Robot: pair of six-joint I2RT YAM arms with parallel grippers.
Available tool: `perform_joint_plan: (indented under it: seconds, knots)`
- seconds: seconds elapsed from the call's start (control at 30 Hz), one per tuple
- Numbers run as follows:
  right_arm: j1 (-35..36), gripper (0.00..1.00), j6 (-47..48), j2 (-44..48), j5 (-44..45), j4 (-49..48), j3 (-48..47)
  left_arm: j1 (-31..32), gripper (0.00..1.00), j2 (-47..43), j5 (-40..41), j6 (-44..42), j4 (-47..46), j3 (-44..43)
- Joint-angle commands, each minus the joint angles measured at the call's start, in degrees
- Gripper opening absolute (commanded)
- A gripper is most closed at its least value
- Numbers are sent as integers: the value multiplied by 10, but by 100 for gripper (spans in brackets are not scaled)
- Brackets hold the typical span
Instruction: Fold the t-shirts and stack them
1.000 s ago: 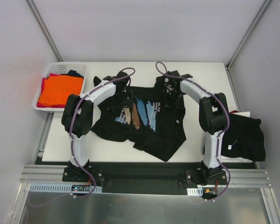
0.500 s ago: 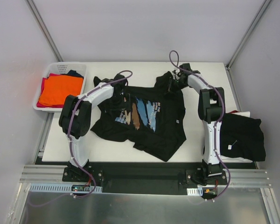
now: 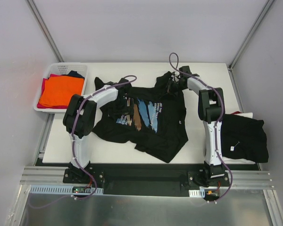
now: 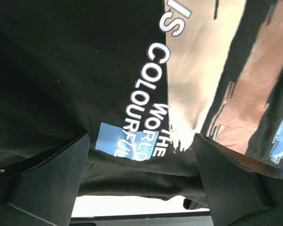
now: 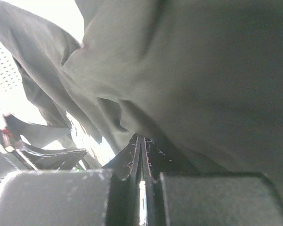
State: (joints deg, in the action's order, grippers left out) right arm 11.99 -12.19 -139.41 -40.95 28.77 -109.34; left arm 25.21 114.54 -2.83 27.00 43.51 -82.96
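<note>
Printed t-shirt (image 3: 151,117): lies print-up in the middle of the worktop (image 3: 203,70). It is rumpled, and its near hem is skewed toward my right.

Left fingers (image 4: 47,183): spread wide and gripping nothing. They hover just over the white lettering and the tan brush stroke of the print.

Right fingers (image 5: 125,167): clenched at the shirt's far right shoulder, near the collar. A fold of black cloth meets their tips, and I read it as pinched and raised off the worktop.

Other shirts: a folded black t-shirt (image 3: 247,136) sits by the worktop's right edge, beyond my right arm. An orange t-shirt (image 3: 61,92) lies on top in the basket (image 3: 46,75) at far left.

Step, as I judge it: straightening the shirt before the first fold.

Risk, slip: the pinch looks shallow, so a firm pull could let the cloth slide out.

Risk, drag: nothing pins the left side, so a one-sided tug may haul the whole shirt askew.

Risk, bunching: if the left fingers come down mid-print rather than at an edge, they may gather both layers into a ridge.

Risk, stack: a wide swing of my right arm could knock the folded black t-shirt.
</note>
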Motion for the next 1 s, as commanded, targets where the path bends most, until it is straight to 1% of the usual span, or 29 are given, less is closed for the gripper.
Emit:
perform_joint_plan:
  seconds: [0.0, 0.13, 0.33, 0.43, 0.53, 0.57, 0.63, 0.67, 0.7, 0.77, 0.8, 0.83, 0.87, 0.9, 0.97]
  knots:
    - [-35, 1, -1, -10, 31, -21, -16, 12, 93, -22, -3, 11, 4, 30]
    - [-66, 1, -7, -7, 44, -34, -18, 21, 93, -55, -4, 16, 4, 88]
    - [-93, 1, -11, -14, 48, -34, -35, 26, 94, -110, -23, 42, 0, 155]
    - [-98, 1, -18, -19, 40, -35, -40, 35, 94, -117, -22, 50, -5, 169]
    - [-96, 2, -26, -10, 28, -47, -27, 38, 95, -112, -17, 47, -4, 152]
    - [-96, 2, -31, 10, 15, -53, -8, 40, 95, -112, -14, 46, -4, 144]
    - [-89, 8, -42, 38, 6, -66, 14, 41, 99, -112, -5, 45, 8, 108]
    - [-85, 12, -36, 76, 6, -61, 23, 41, 99, -111, -1, 45, 15, 92]
    - [-76, 21, -25, 95, 11, -41, 36, 42, 99, -109, 5, 45, 25, 56]
    - [-70, 28, -21, 137, 17, -27, 50, 46, 99, -107, 22, 43, 54, 13]
    - [-63, 36, -21, 176, 16, -10, 64, 47, 99, -106, 26, 40, 64, -31]
    - [-59, 39, -20, 193, 12, -3, 72, 49, 99, -102, 26, 37, 73, -52]
    - [-55, 43, -19, 210, 10, 5, 81, 49, 99, -103, 40, 31, 91, -72]
    - [-44, 46, -15, 247, 8, 25, 106, 51, 99, -102, 41, 27, 99, -104]
    - [-29, 47, 3, 287, 11, 44, 147, 51, 99, -107, 41, 20, 120, -120]
